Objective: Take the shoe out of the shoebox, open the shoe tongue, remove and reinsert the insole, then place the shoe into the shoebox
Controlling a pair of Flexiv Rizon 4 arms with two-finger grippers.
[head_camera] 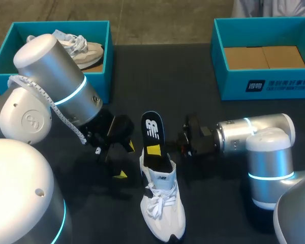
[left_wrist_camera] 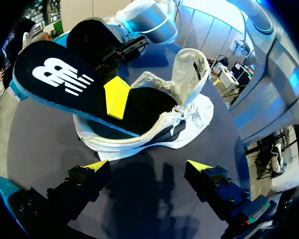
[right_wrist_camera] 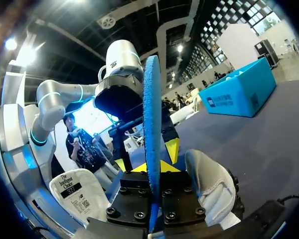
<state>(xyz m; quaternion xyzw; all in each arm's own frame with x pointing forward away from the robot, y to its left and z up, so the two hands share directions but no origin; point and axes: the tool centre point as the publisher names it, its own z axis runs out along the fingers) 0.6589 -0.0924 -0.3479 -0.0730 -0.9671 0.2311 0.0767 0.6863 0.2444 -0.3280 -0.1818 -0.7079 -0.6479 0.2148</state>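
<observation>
Shoe [head_camera: 163,213] lies on the table at six o'clock in the head view, toe toward six, well apart from both boxes. Tongue [left_wrist_camera: 192,67] is folded open.

Insole [head_camera: 151,128] stands half out of the collar, heel end raised toward twelve, forepart down inside the shoe.

My right gripper [head_camera: 154,150], coming in from three o'clock, is closed across the insole: one yellow tip on its top face, the sheet running between the fingers.

My left gripper [head_camera: 125,160] hangs at nine o'clock of the shoe, fingers wide apart, empty, just clear of it.

Judgement: the insole is thin foam, light and floppy, and bows if pushed from its far end. I would hold it nearer mid-length. The shoe is light with a soft upper and may slide or lift, so I would brace it at the heel counter, which is stiffest.

Empty shoebox [head_camera: 254,84] waits at one o'clock.
</observation>
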